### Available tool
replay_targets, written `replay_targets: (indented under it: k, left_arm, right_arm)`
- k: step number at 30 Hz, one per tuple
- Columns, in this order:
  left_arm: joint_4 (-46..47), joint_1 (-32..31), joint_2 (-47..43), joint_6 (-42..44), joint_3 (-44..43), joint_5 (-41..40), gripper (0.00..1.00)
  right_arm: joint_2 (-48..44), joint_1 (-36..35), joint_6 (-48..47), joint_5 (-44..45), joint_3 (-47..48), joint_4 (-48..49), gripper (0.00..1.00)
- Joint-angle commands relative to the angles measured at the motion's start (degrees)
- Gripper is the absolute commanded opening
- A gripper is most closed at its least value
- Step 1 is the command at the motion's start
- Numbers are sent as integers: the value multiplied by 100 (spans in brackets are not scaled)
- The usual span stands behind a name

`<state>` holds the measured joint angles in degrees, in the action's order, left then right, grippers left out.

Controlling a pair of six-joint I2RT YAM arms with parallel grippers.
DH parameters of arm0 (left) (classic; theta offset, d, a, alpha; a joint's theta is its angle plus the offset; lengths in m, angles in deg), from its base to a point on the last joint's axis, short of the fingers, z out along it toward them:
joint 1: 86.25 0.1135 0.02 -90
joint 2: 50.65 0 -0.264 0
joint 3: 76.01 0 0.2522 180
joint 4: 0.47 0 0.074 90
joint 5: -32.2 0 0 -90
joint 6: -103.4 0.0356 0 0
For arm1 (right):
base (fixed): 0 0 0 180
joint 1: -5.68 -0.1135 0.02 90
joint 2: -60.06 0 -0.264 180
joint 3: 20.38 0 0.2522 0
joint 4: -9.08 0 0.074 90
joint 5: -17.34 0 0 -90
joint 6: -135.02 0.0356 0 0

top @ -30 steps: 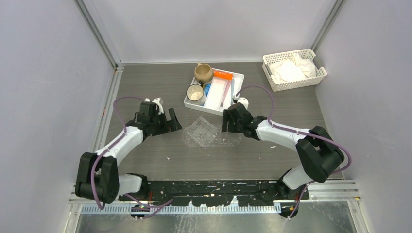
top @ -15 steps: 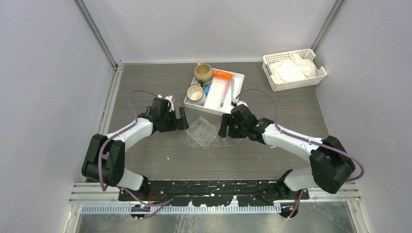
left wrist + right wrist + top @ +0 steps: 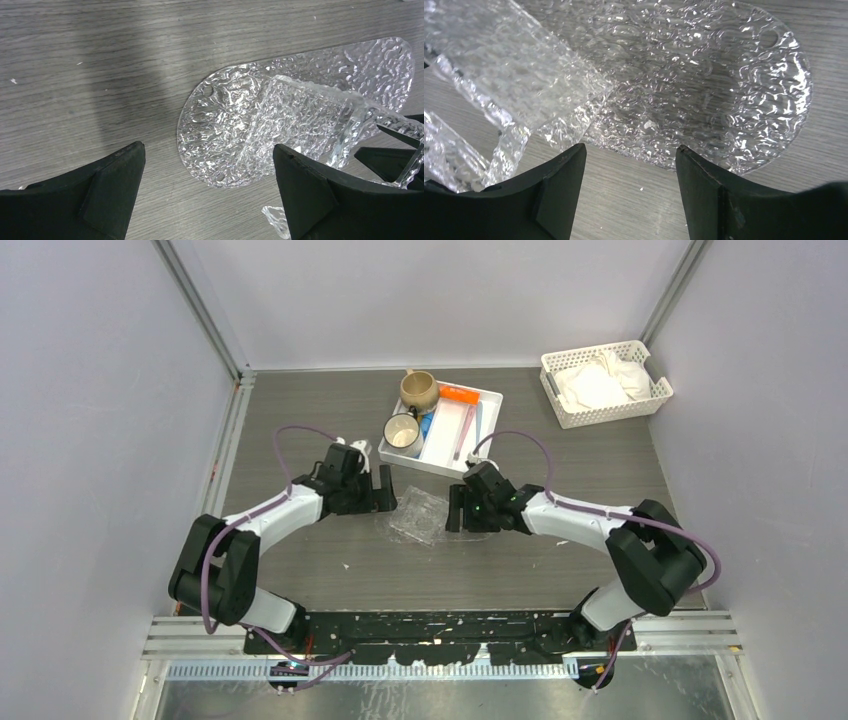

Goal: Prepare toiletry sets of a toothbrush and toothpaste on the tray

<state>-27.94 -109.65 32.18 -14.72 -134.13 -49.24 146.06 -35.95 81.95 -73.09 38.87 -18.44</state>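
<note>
— How do the arms read on your end?
— On my overhead feed, both are white shells with chunky black joint housings: the left arm [image 3: 268, 522] based at seven o'clock, the right arm [image 3: 585, 522] at five.
— Cabling?
— I see a purple cable [image 3: 513, 432] looping loosely along each one.
— Fingers?
— Matte black, wedge-shaped and flat-faced on the left gripper [image 3: 207, 147] and right gripper [image 3: 631, 147] alike.

A white compartment tray [image 3: 441, 445] sits on the grey table [image 3: 300, 410]. A tan mug [image 3: 418, 390] stands at its far left corner and a white mug [image 3: 402, 432] at its near left corner. Well to its right is a white basket [image 3: 610, 412] of cloths [image 3: 597, 385].
</note>
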Motion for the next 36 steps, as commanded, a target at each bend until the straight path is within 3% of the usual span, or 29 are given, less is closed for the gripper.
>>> replay_targets:
  k: [1, 36]
  left_arm:
    - [114, -122, -146, -87, -118, -117, 100]
    - [290, -647, 727, -278, -667, -152, 100]
  right_arm:
    - [145, 16, -141, 366, 366, 195, 72]
    - [849, 947, -494, 121, 1093, 222, 72]
